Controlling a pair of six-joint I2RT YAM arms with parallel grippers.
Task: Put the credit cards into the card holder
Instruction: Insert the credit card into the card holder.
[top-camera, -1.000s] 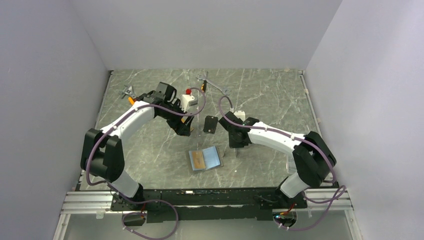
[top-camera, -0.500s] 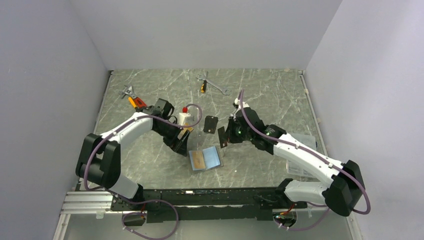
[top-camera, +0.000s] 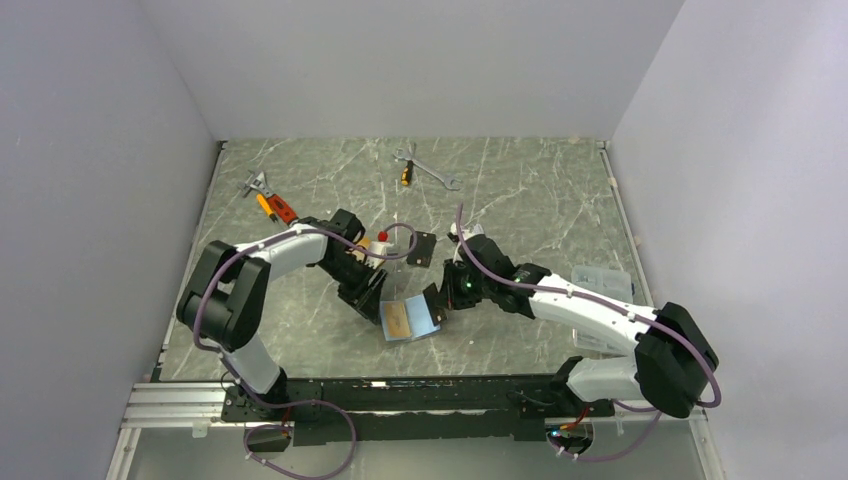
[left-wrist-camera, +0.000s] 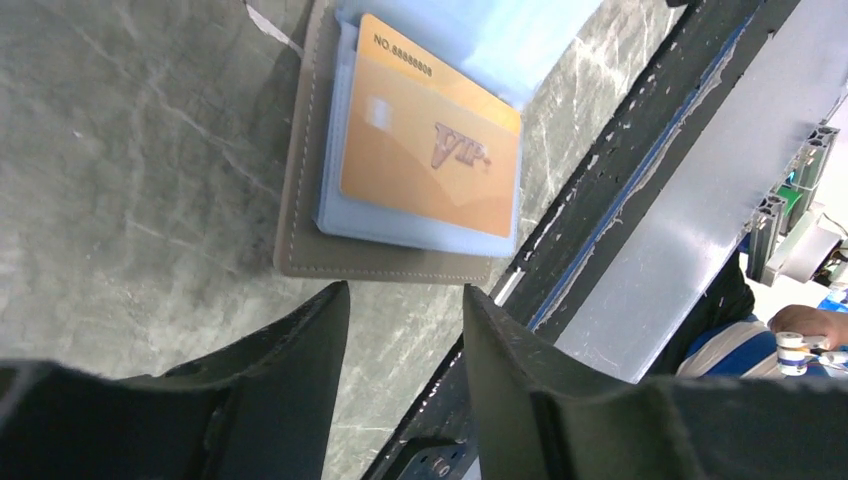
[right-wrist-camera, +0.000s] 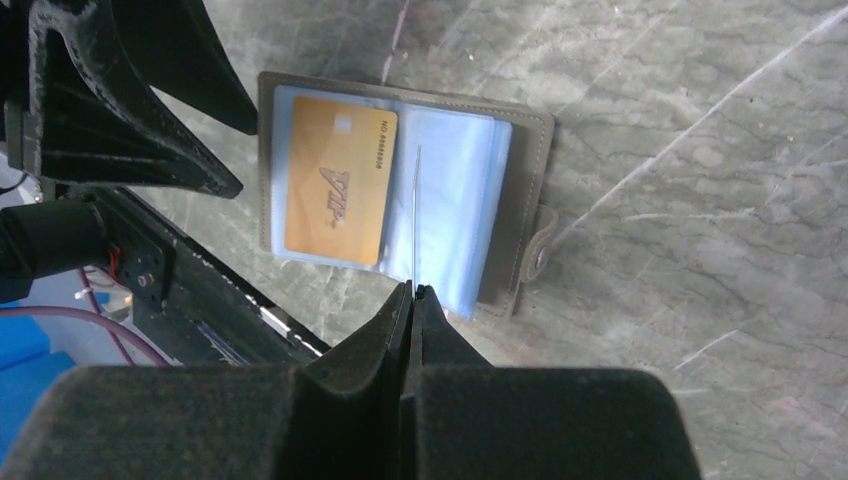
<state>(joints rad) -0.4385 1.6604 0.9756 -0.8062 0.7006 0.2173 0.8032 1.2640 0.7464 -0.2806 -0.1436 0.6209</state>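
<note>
The card holder (top-camera: 425, 318) lies open on the table, taupe outside (left-wrist-camera: 380, 262) and light blue inside (right-wrist-camera: 455, 200). The orange card (top-camera: 397, 320) sits in its left pocket, also seen in the left wrist view (left-wrist-camera: 430, 165) and the right wrist view (right-wrist-camera: 335, 185). My right gripper (right-wrist-camera: 412, 290) is shut on a dark card (top-camera: 433, 299), seen edge-on (right-wrist-camera: 415, 215) over the holder's right half. My left gripper (left-wrist-camera: 405, 300) is open and empty, just beside the holder's left edge (top-camera: 372, 297). Another black card (top-camera: 423, 247) lies flat behind the holder.
A clear plastic box (top-camera: 600, 281) stands at the right. A wrench (top-camera: 440, 178) and an orange-handled tool (top-camera: 405, 172) lie at the back, and more tools (top-camera: 268, 200) at the back left. The table's front rail (left-wrist-camera: 640, 200) runs close in front of the holder.
My right gripper has carried the dark card forward and left, over the open holder. My left gripper has moved forward to the holder's left edge.
</note>
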